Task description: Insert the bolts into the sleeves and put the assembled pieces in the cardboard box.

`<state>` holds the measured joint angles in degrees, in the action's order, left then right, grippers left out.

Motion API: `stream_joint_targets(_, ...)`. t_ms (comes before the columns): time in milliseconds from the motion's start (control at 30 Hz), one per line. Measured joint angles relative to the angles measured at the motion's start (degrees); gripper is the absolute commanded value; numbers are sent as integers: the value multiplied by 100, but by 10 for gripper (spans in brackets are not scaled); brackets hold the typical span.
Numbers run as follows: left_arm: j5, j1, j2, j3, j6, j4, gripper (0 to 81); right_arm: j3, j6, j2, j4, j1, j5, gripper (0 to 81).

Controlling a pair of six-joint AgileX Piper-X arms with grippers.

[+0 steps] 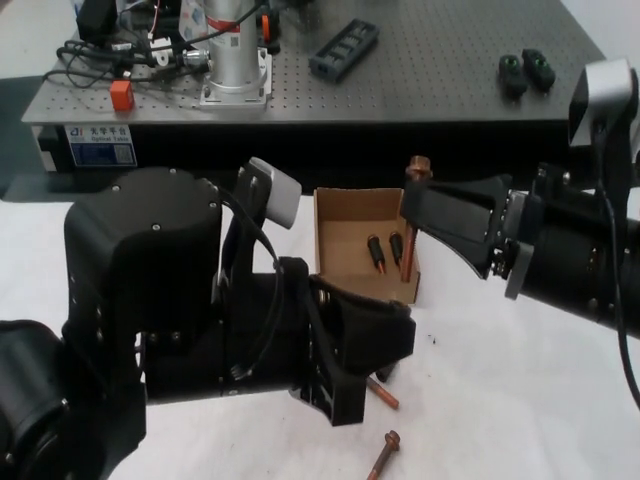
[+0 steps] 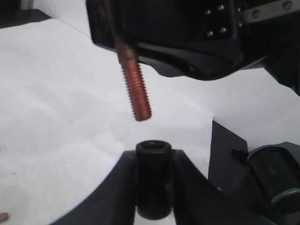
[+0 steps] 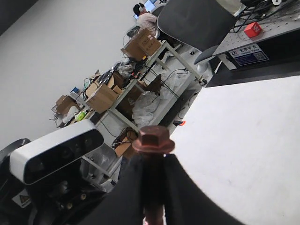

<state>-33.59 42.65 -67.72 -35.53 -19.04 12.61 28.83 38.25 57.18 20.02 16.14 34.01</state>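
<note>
Obs., high view, lower left of frame: bulky black left arm (image 1: 170, 300) lies low over the white desk (image 1: 520, 380).

Left pincer (image 2: 154, 201): narrow, both fingers pressed on a black cylindrical sleeve (image 2: 153, 164). The sleeve stands upright with its open bore facing up.

Lower centre of the high view: two loose copper-coloured hex-head bolts on the desk. One (image 1: 383, 394) lies just beside the left pincer's housing. The other (image 1: 384, 452) lies nearer the bottom edge, apart from the first.

Centre: open brown cardboard box (image 1: 350, 208) on the desk. Inside are two assembled pieces, black sleeves with copper shanks, one (image 1: 379, 253) beside the other (image 1: 397, 244), both lying on the box floor.

Right of centre: right pincer (image 3: 152, 171) is closed on a long copper-coloured threaded bolt (image 1: 410, 240), gripping just below the hex head. The bolt hangs upright, head up, at the box's right wall.

Left wrist view: the bolt's threaded tip hangs above the sleeve's mouth, apart from it, not entered.

Top of frame: grey perforated metal table (image 1: 450, 60) with a small orange block (image 1: 121, 94) at its left end.
</note>
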Motion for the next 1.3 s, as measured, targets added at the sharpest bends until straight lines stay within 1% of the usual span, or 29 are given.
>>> stream_joint_targets(233,33,0,0,0,0,155,6,0,120,0,-16,0,314,62)
stream_joint_targets(367,33,0,0,0,0,259,6,0,137,0,-56,0,363,62)
stream_joint_targets(500,-2,4,0,18,-10,257,6,0,137,0,-86,114,396,62)
stream_joint_targets(700,308,48,0,14,-11,234,6,0,137,0,-201,207,292,61)
stream_joint_targets(767,359,57,0,14,-11,234,6,0,137,0,-232,212,260,41)
stream_joint_targets(800,402,55,0,14,-11,234,6,0,137,0,-231,212,243,13)
stream_joint_targets(833,433,67,0,14,-11,234,6,0,137,0,-231,212,224,29)
stream_joint_targets(867,512,63,0,14,-11,268,6,0,137,0,-231,212,199,85)
stream_joint_targets(933,627,50,0,14,-11,347,6,0,137,0,-242,212,156,234)
stream_joint_targets(1000,717,41,0,14,-11,449,6,0,137,0,-244,212,178,338)
stream_joint_targets(1033,803,41,0,14,-11,474,6,0,137,0,-268,229,305,345)
stream_joint_targets(1133,1001,41,0,14,170,555,6,0,89,0,-247,262,562,319)
stream_joint_targets(1167,1315,41,0,14,236,649,6,0,79,-35,-230,262,583,317)
stream_joint_targets(1200,1346,41,0,14,236,658,6,0,17,-83,-230,228,603,318)
stream_joint_targets(1300,1851,-4,0,14,257,724,6,0,3,-381,-350,-1,706,318)
